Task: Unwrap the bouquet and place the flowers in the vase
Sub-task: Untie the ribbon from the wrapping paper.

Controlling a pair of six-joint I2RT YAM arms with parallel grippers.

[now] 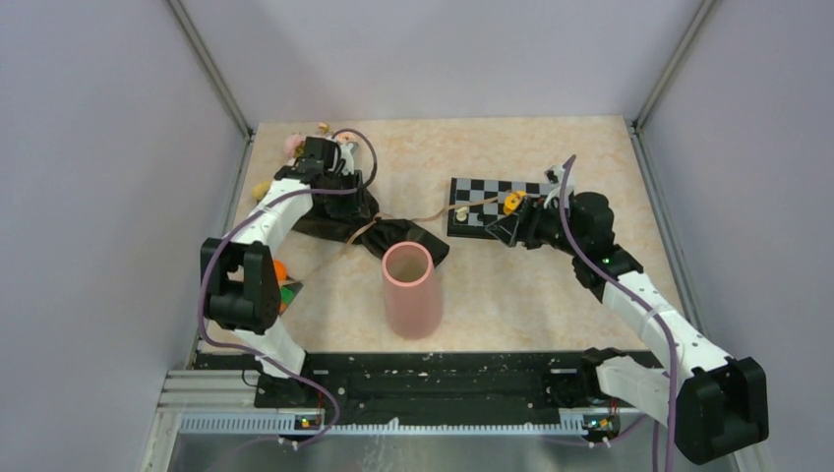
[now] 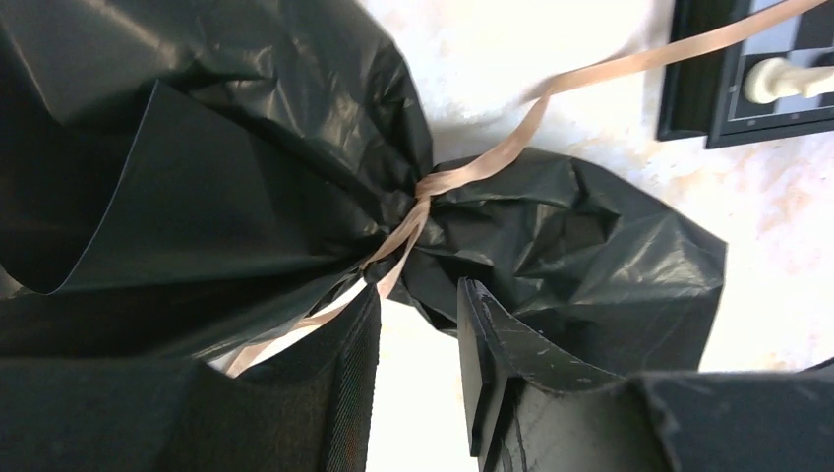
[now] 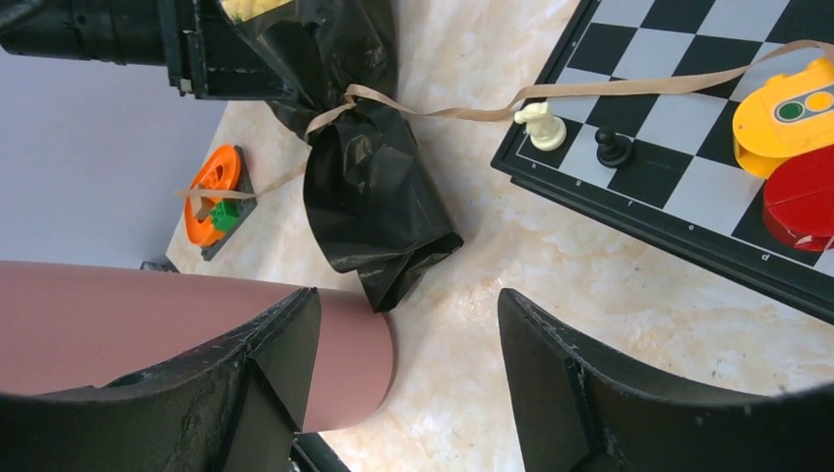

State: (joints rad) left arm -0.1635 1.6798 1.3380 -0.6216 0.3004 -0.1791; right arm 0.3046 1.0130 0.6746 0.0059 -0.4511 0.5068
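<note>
ribbon [image 2: 472, 167] cinches black-wrapped bouquet [image 1: 344, 218] lying behind pink vase [image 1: 410, 290].

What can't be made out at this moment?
- Flowers: overhead view, mostly hidden under the left arm and black wrapping.
- Ribbon: right wrist view, end cut off at right edge.
- Vase: right wrist view, one end cut off at left edge.
- Left wrist view: unclear whether left jaws touch wrapping.

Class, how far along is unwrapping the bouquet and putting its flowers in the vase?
Done: little; the ribbon trails loose across the chessboard but is tied round the wrapping. In hand: the left gripper, open, hovers at that tie; the right gripper is open, empty. Left: wrapping off, flowers into the empty vase.
</note>
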